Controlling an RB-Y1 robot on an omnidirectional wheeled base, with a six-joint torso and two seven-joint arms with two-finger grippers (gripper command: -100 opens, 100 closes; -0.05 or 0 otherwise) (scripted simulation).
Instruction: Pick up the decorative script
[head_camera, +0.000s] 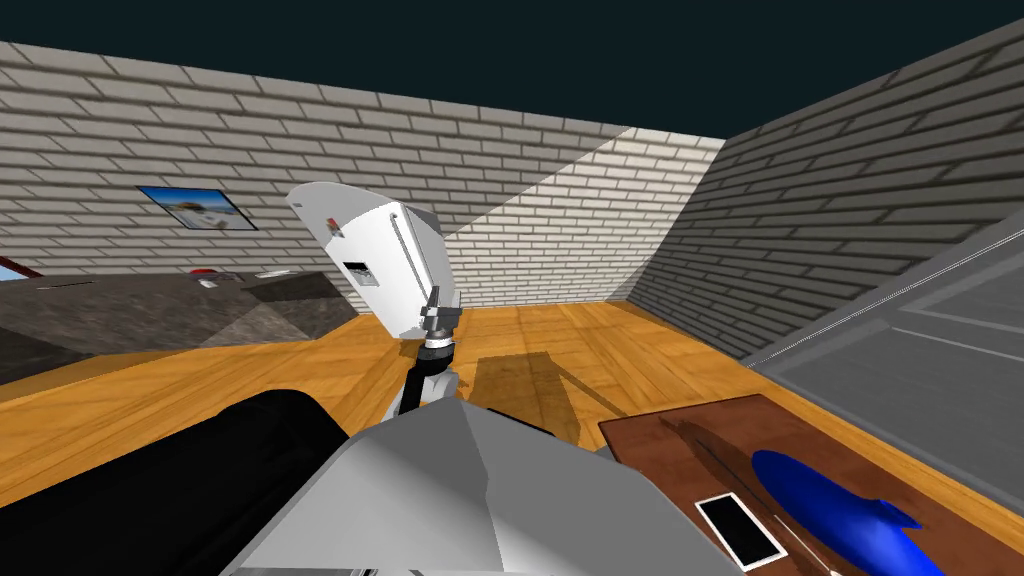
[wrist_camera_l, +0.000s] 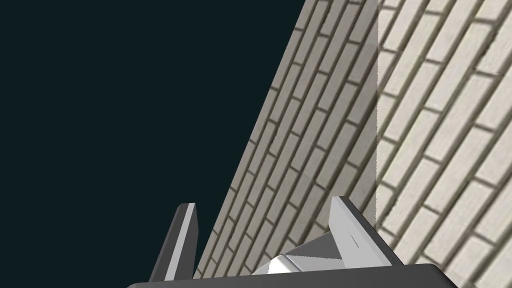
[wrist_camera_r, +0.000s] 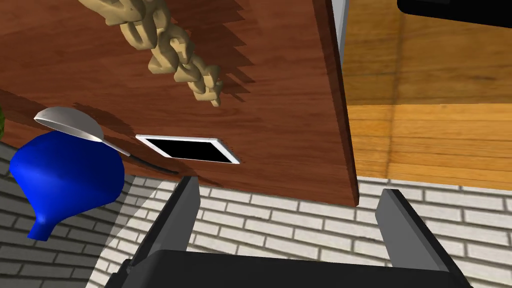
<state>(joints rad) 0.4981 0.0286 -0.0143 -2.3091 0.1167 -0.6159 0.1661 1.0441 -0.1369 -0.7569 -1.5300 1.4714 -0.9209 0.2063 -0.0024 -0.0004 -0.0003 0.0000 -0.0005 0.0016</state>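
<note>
Fingers of the left tool (wrist_camera_l: 263, 202) stand apart. Right tool (wrist_camera_r: 291, 187) is spread wide too, facing the brown wood-grain surface (wrist_camera_r: 300, 100). Glossy blue narrow-necked vase (wrist_camera_r: 65, 175), grey metal spoon (wrist_camera_r: 70, 122) beside it, flat white-rimmed black tablet (wrist_camera_r: 187, 149), then knobbly tan decorative script (wrist_camera_r: 175, 55) lie there, script apart from the straight edge bordering open plank floor (wrist_camera_r: 425, 125).

On the desk (wrist_camera_r: 290, 90) lies the script (wrist_camera_r: 175, 47), with a tablet (wrist_camera_r: 187, 149) near it, toward the desk's edge. Just beside the tablet lies a spoon (wrist_camera_r: 70, 122), next to a vase (wrist_camera_r: 65, 175).
</note>
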